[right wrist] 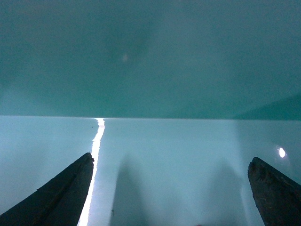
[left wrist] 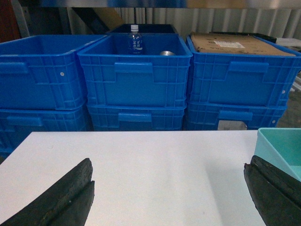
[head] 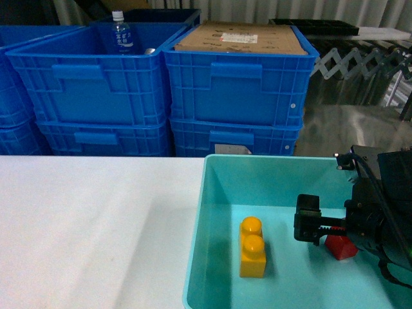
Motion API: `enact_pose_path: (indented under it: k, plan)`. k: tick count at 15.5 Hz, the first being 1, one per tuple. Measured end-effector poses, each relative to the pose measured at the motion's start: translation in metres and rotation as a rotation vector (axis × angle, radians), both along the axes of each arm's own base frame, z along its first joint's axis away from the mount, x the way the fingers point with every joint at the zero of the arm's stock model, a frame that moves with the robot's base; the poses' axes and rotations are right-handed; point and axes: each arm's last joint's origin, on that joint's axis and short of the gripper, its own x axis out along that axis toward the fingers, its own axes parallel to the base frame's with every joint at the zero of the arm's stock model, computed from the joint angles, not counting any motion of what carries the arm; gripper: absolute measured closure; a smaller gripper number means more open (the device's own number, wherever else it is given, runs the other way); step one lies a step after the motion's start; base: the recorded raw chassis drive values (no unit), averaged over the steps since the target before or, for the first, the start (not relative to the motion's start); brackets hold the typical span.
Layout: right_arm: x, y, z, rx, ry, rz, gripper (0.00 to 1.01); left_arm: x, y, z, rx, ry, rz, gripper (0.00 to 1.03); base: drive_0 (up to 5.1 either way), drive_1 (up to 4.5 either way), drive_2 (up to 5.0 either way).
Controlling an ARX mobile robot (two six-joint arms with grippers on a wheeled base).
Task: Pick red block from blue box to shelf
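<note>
- Red block (head: 341, 247): a small glossy red piece lying on the floor of the blue box (head: 257, 171), toward the box's 3 o'clock side in the head view. Only its angled upper faces show; the rest is hidden behind the right arm, and no stud can be made out.
- The right gripper (right wrist: 170, 188) is down inside the blue box. The right wrist view shows its two dark fingers (right wrist: 61, 193) spread wide apart with nothing between them, only the turquoise floor and the far wall ahead.
- In the head view the right arm's black body sits at about 3 o'clock of the box, directly above and partly covering the red block; whether it touches the block cannot be told.
- An orange-yellow two-stud brick (head: 252, 247) stands on the box floor at about 9 o'clock from the red block, apart from it.
- The blue box rests on a white table (head: 90, 225), at that table's 4 o'clock corner.
- The left gripper (left wrist: 169, 188) hovers over the bare white table with its black fingers (left wrist: 61, 195) wide apart and holding nothing; the box's rim shows at 3 o'clock in that view.
- Beyond the table, at 12 o'clock, dark blue ribbed crates (head: 90, 90) are stacked; one holds a water bottle (head: 120, 33), another a cardboard sheet (head: 241, 38).
</note>
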Motion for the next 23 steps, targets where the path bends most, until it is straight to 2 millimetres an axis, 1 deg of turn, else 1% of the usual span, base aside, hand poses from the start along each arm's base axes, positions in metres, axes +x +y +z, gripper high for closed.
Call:
enact_pose_path:
  k: [3, 5, 7, 8, 9, 10, 12, 14, 16, 18, 19, 21, 23]
  plan:
    - [-0.002, 0.008, -0.001, -0.005, 0.001, 0.013, 0.03, 0.000, 0.000, 0.000, 0.000, 0.000, 0.000, 0.05, 0.0, 0.00, 0.0]
    - [-0.005, 0.013, -0.010, -0.024, 0.010, 0.011, 0.03, 0.000, 0.000, 0.000, 0.000, 0.000, 0.000, 0.05, 0.0, 0.00, 0.0]
    - [-0.005, 0.012, -0.014, -0.029, 0.008, 0.003, 0.03, 0.000, 0.000, 0.000, 0.000, 0.000, 0.000, 0.05, 0.0, 0.00, 0.0]
    - [-0.005, 0.012, -0.015, -0.033, 0.004, -0.003, 0.07, 0.000, 0.000, 0.000, 0.000, 0.000, 0.000, 0.05, 0.0, 0.00, 0.0]
    - [-0.006, 0.012, -0.017, -0.044, 0.004, -0.011, 0.19, 0.000, 0.000, 0.000, 0.000, 0.000, 0.000, 0.05, 0.0, 0.00, 0.0]
    - [-0.006, 0.011, -0.019, -0.057, 0.003, -0.019, 0.36, 0.000, 0.000, 0.000, 0.000, 0.000, 0.000, 0.05, 0.0, 0.00, 0.0]
    - [-0.007, 0.007, -0.021, -0.071, 0.003, -0.034, 0.63, 0.000, 0.000, 0.000, 0.000, 0.000, 0.000, 0.05, 0.0, 0.00, 0.0]
    - [-0.008, 0.007, -0.021, -0.062, -0.002, -0.016, 0.74, 0.000, 0.000, 0.000, 0.000, 0.000, 0.000, 0.05, 0.0, 0.00, 0.0]
    - [-0.013, 0.008, -0.016, -0.052, 0.002, 0.008, 0.74, 0.000, 0.000, 0.000, 0.000, 0.000, 0.000, 0.05, 0.0, 0.00, 0.0]
    - [-0.019, 0.007, 0.000, -0.035, 0.007, 0.053, 0.74, 0.000, 0.000, 0.000, 0.000, 0.000, 0.000, 0.05, 0.0, 0.00, 0.0]
    - [-0.016, 0.008, 0.017, -0.034, -0.037, 0.068, 0.74, 0.000, 0.000, 0.000, 0.000, 0.000, 0.000, 0.05, 0.0, 0.00, 0.0]
    - [-0.010, 0.006, 0.040, -0.036, -0.105, 0.092, 0.74, 0.000, 0.000, 0.000, 0.000, 0.000, 0.000, 0.05, 0.0, 0.00, 0.0]
    - [-0.010, 0.002, 0.044, -0.049, -0.096, 0.097, 0.74, 0.000, 0.000, 0.000, 0.000, 0.000, 0.000, 0.05, 0.0, 0.00, 0.0]
